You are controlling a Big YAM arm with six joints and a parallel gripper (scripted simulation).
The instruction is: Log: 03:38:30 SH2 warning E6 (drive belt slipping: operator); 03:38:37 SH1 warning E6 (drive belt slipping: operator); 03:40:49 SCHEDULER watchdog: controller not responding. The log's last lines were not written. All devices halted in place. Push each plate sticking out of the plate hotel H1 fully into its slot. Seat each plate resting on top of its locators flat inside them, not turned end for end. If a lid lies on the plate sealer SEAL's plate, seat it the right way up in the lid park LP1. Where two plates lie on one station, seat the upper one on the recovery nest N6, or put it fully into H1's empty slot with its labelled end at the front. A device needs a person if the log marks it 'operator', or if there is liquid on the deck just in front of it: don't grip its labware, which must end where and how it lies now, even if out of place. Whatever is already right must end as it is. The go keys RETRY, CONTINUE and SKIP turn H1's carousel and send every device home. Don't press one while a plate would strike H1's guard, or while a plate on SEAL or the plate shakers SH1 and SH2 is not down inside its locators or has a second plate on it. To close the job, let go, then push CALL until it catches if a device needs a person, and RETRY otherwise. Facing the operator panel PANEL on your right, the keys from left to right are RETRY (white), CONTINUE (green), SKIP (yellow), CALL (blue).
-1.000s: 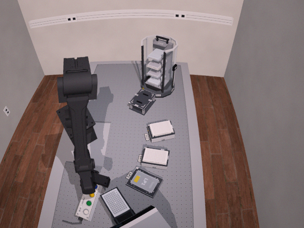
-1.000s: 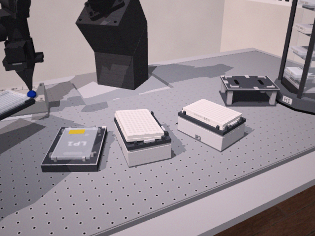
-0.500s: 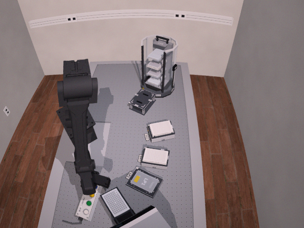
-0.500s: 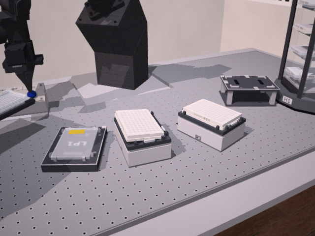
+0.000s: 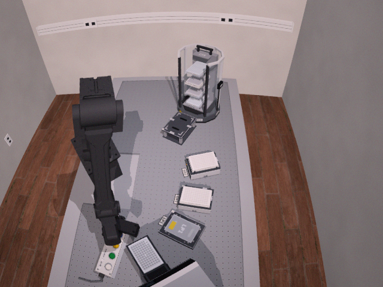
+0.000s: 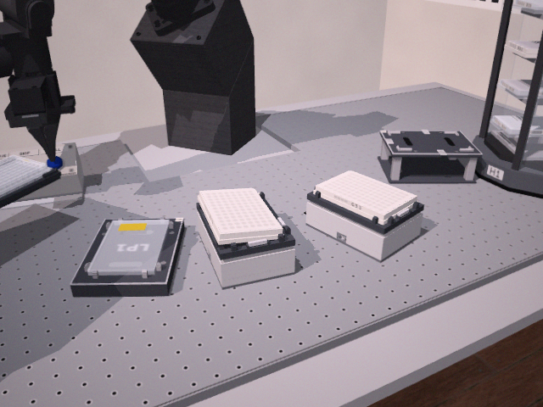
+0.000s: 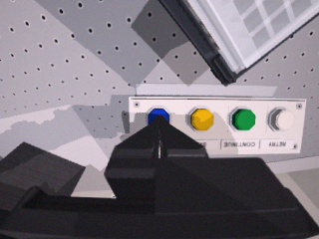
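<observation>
The pincer (image 7: 159, 130) is fully closed on nothing, its 2 fingers pressed into a single wedge so the tip can act as a poker. In the wrist view that tip sits at centre frame, touching the lower edge of the blue CALL key (image 7: 159, 116), leftmost of 4 keys on the panel (image 7: 294, 130). In the exterior view the same tip meets the blue key at upper left.

CALL looks like the right choice: both shakers are flagged for an operator, so the tilted plate (image 6: 238, 214) at centre and the plate (image 6: 366, 194) right of it stay untouched on their shakers. The lid (image 6: 126, 252) rests in LP1 at lower left.
</observation>
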